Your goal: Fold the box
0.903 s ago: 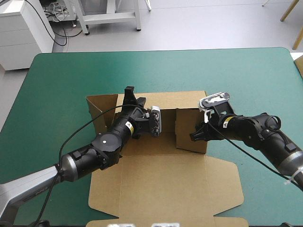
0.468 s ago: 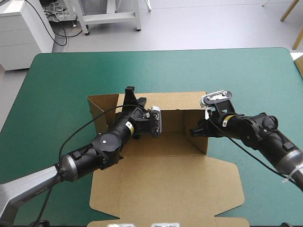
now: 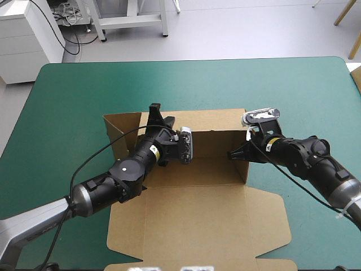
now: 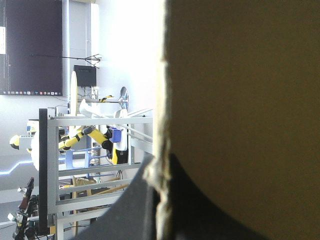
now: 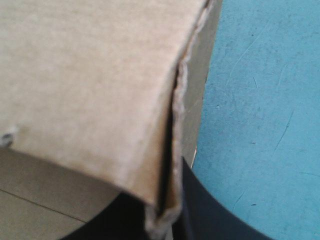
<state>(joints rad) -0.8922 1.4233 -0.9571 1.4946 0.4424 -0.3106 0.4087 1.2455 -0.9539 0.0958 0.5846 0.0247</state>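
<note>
The brown box point(image 3: 192, 209) lies mid-table with its lid flat toward the near edge. Its back wall and right side wall stand up, and a side flap angles out at the back left corner. My left gripper point(image 3: 154, 114) is shut on the back wall's top edge near the left corner. In the left wrist view the board point(image 4: 240, 100) runs edge-on between the black fingers of the left gripper point(image 4: 160, 200). My right gripper point(image 3: 233, 154) is shut on the right side wall. In the right wrist view the right gripper point(image 5: 167, 210) pinches that wall's edge point(image 5: 90, 75).
The teal-green cover point(image 3: 67, 113) shows on every side of the box and beside the right wall point(image 5: 260, 100). The lid's tabs reach close to the table's near edge.
The right side wall, earlier folded in over the box floor, has swung outward to stand along the right edge. My right gripper moved with it, right and slightly farther. The left arm stayed still.
</note>
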